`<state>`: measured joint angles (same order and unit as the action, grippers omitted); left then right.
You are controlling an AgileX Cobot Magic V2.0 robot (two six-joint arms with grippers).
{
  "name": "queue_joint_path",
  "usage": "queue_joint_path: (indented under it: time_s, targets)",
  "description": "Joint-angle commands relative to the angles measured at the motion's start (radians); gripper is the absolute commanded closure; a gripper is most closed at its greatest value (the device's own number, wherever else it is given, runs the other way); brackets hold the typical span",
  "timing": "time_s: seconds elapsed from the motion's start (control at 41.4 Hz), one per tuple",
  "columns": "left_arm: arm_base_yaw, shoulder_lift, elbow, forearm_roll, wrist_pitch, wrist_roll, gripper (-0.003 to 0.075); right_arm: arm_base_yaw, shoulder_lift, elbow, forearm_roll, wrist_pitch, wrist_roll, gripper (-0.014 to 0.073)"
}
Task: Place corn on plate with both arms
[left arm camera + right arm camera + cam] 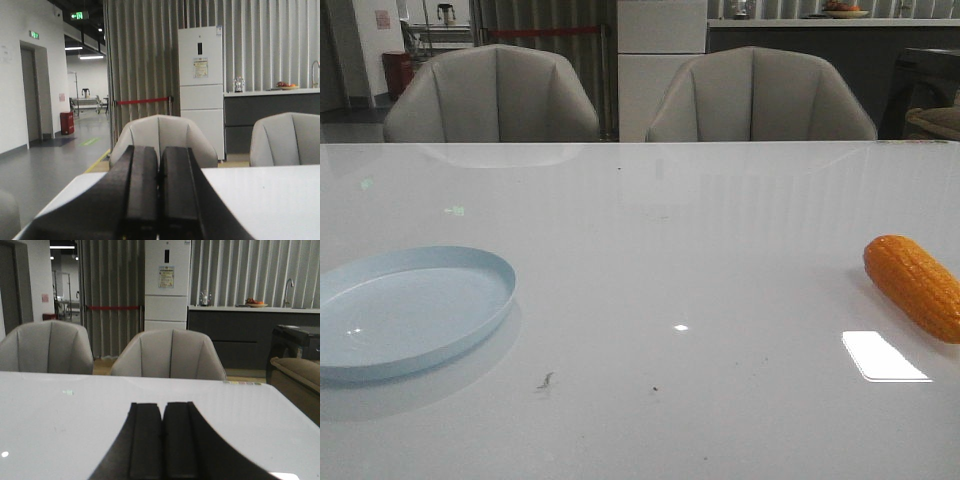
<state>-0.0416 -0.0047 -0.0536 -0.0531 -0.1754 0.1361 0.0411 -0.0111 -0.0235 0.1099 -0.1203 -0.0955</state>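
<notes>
Plate (412, 308): far left of bench (700, 250), empty, outside both wrist views. Corn (914, 287): lying at far right edge, well apart from plate, likewise unseen by either end effector. Left end effector (159, 195): pressed together, level above bench. Right end effector (162, 442): likewise pressed together. Risk: tapered cob may roll off the bench edge if nudged by unopened fingers. Only the front view shows both objects.

Both the left pincer (159, 200) and right pincer (162, 447) are matte black (two flat, blocky, rectangular fingers each).
</notes>
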Motion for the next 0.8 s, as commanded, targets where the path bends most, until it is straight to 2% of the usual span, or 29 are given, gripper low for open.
queue_joint_path:
  time_s: [0.0,0.193,0.363,0.484,0.604,0.677,0.774]
  targets:
    - [0.002,-0.013,-0.097,-0.006,-0.094,-0.004,0.0624,-0.005,-0.016,-0.104,-0.005,-0.096,0.019,0.0538]
    - [0.002,0.026,-0.235,-0.002,-0.092,-0.004,0.0624,-0.005,-0.011,-0.281,-0.005,-0.050,0.018,0.0538]
    - [0.002,0.146,-0.363,0.025,-0.081,-0.004,0.0624,-0.005,0.071,-0.413,-0.006,0.018,0.018,0.0538]
    - [0.002,0.284,-0.477,0.025,-0.050,-0.004,0.0624,-0.005,0.198,-0.509,-0.018,0.063,0.017,0.0538]
    - [0.002,0.425,-0.582,0.025,0.057,-0.004,0.0624,-0.005,0.360,-0.615,-0.026,0.109,0.016,0.0538]
    - [0.002,0.504,-0.613,0.025,0.104,-0.004,0.0624,-0.005,0.453,-0.663,-0.026,0.120,0.016,0.0538]
    - [0.002,0.602,-0.618,0.025,0.102,-0.004,0.0624,-0.005,0.572,-0.692,-0.026,0.134,0.016,0.0538]
